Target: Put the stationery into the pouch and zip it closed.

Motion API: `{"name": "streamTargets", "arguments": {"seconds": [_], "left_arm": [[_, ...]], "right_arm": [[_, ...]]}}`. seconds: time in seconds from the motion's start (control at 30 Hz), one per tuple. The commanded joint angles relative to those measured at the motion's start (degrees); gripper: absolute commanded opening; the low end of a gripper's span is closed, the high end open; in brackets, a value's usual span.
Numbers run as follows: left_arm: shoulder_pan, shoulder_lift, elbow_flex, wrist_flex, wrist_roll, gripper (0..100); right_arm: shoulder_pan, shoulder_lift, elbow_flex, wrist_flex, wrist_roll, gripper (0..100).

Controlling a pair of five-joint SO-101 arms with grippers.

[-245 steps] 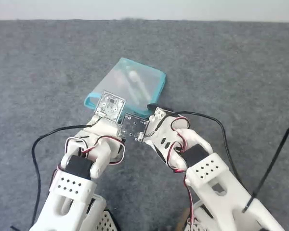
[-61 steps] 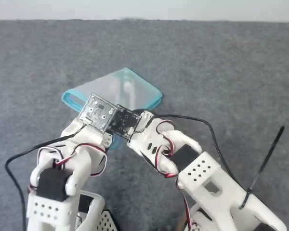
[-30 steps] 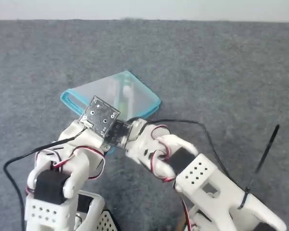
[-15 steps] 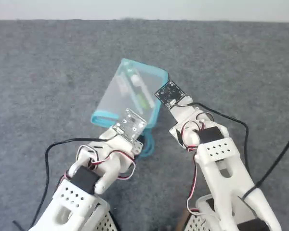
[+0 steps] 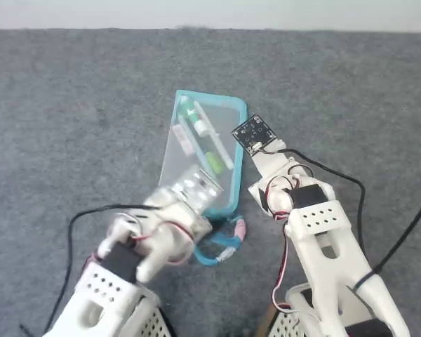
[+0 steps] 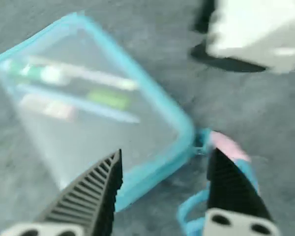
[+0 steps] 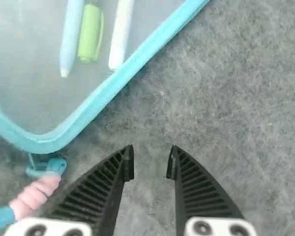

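The clear pouch [image 5: 203, 151] with a teal zip border lies flat on the grey carpet, with pens and other stationery [image 5: 200, 130] inside it. Its teal strap with a pink tab [image 5: 239, 227] trails off the near corner. My left gripper [image 6: 162, 167] hovers open over that near corner, holding nothing; the pouch [image 6: 88, 103] and pink tab [image 6: 227, 147] lie below it. My right gripper [image 7: 151, 161] is open by a narrow gap above bare carpet, just beside the pouch's long edge [image 7: 113, 81], nothing between its fingers. The pens [image 7: 91, 32] show through the plastic.
Grey carpet [image 5: 351, 91] stretches open on all sides of the pouch. Black cables [image 5: 337, 189] run from both arms along the near side. The right arm's body [image 6: 255, 29] shows beyond the pouch in the left wrist view.
The pouch has swung a little and lies straighter. The left arm has drawn back slightly, and the strap with the pink tab now lies loose on the carpet. The right arm has moved to the right and down.
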Motion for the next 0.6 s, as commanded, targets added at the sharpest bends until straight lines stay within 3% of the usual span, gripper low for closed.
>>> {"name": "streamTargets", "arguments": {"seconds": [0.0,0.07,0.3,0.47,0.57], "left_arm": [[-16.3,0.6,-8.0,1.9,-1.0,24],[-21.7,0.7,-8.0,2.9,-3.8,24],[-26.2,0.6,-2.9,7.6,-13.7,24],[-28.3,0.6,2.7,7.2,-21.2,30],[-28.3,0.6,6.3,4.2,-21.7,30]], "right_arm": [[0.1,-0.4,-0.3,2.6,-0.4,12.1],[0.1,-0.4,-0.1,3.0,-0.8,12.1],[-1.9,-0.3,3.9,0.0,-0.9,12.1],[-4.8,0.0,5.7,-2.1,-0.9,12.1],[-5.8,0.1,6.1,-2.3,-0.9,12.1]]}}
